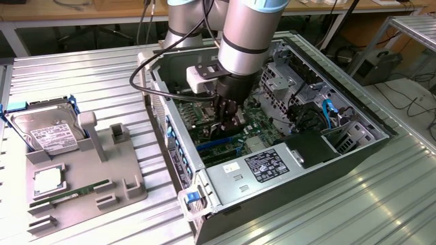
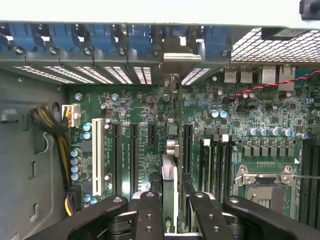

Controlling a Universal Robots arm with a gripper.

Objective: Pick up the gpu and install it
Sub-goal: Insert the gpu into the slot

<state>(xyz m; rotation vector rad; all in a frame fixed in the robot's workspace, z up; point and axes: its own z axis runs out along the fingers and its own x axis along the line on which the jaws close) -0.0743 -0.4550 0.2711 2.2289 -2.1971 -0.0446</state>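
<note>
My gripper (image 1: 229,121) reaches down inside the open computer case (image 1: 340,148), just above the motherboard (image 1: 262,127). In the wrist view the gpu (image 2: 169,182) shows edge-on as a thin upright card between my two black fingers (image 2: 150,215), so the gripper (image 2: 176,220) is shut on it. The card stands over the expansion slots (image 2: 134,150), in line with a silvery bracket (image 2: 176,56) at the case's rear wall. Whether its edge sits fully in a slot is hidden. In the exterior view the gpu (image 1: 236,124) is a small dark piece under the fingertips.
The case walls (image 1: 178,143) close in around the arm. A power supply (image 1: 269,164) lies at the case front, and drive cages (image 1: 286,76) stand behind. On the exterior view's left, a grey fixture (image 1: 102,168) holds a silver hard drive (image 1: 44,131), a processor (image 1: 49,181) and a green memory stick (image 1: 68,195).
</note>
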